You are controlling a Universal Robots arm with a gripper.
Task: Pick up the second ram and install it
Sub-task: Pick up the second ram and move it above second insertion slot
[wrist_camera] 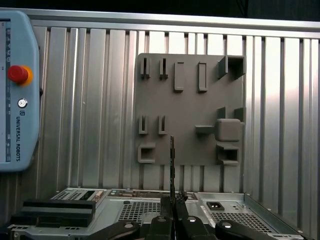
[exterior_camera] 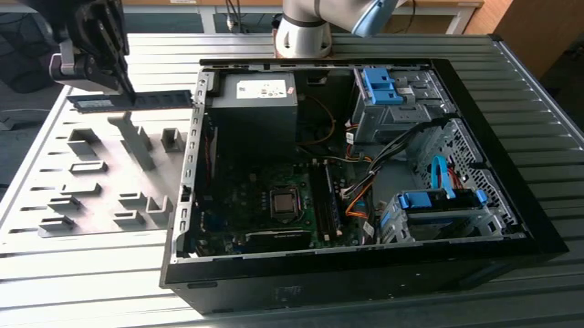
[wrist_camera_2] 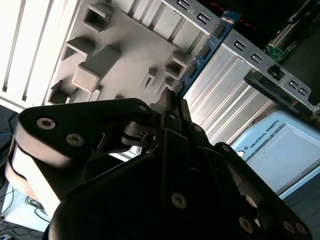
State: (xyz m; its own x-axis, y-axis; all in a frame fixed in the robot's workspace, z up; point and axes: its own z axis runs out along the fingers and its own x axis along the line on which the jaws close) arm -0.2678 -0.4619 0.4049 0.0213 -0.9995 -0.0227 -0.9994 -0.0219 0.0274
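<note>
1. Black fingers (exterior_camera: 126,87) of mine pinch the second ram (exterior_camera: 164,99) by its flat faces near mid-length, I judge so that it stays level.
2. It hangs on its long edge above the grey fixture plate (exterior_camera: 46,181), apart from it, just beside the open computer case (exterior_camera: 365,272) on the ribbed metal surface (exterior_camera: 82,287).

Open computer case (exterior_camera: 273,294) on desk (exterior_camera: 538,75), toward exterior view's right. Fixture plate (exterior_camera: 37,171) flat on desk, just beside case on exterior view's left. Claw (exterior_camera: 128,92) over plate's far edge, clamped on second ram (exterior_camera: 164,99); one ram end near case's far corner. Inside case: power supply (exterior_camera: 260,92) at far end, motherboard (exterior_camera: 273,205) nearer, drive cages (exterior_camera: 438,212) along exterior view's right. Pendant (wrist_camera: 17,90) on desk, apart from plate.
</note>
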